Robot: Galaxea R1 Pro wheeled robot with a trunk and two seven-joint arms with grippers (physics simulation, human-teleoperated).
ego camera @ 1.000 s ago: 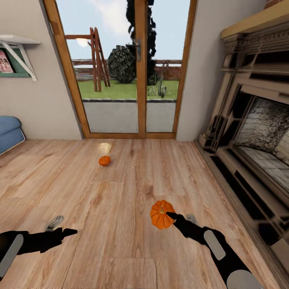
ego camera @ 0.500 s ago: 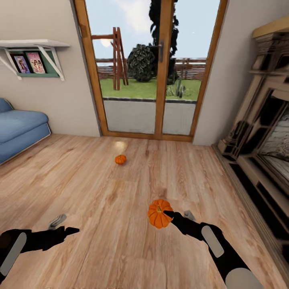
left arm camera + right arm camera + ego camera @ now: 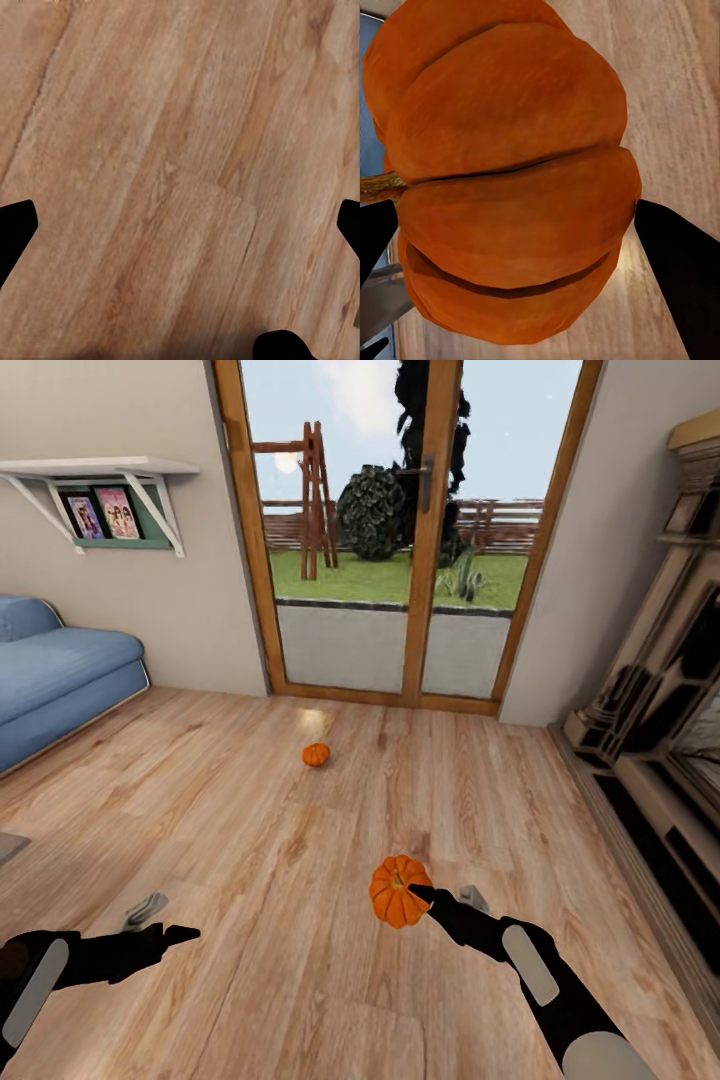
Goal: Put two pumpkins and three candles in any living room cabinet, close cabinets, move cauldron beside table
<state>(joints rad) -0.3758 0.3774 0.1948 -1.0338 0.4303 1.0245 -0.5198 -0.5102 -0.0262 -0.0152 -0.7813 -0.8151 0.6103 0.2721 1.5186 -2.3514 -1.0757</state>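
Head view: right pincer point(image 3: 418, 893) grasps pumpkin point(image 3: 396, 894); left pincer point(image 3: 165, 923) released; sofa point(image 3: 60, 675) left

Light-brown wood-plank floor point(image 3: 250, 820) across lower field. Wood-framed glass double door point(image 3: 400, 530) at 12 o'clock; lawn, dark rounded shrub point(image 3: 372, 512) and reddish wooden ladder frame point(image 3: 312, 500) seen through glass. Blue upholstered sofa point(image 3: 55, 675) at 9 o'clock, against beige wall. White bracketed wall shelf point(image 3: 100, 485) at 10 o'clock, framed pictures beneath. Ornate beige fireplace surround point(image 3: 665, 710) along 3 o'clock edge.
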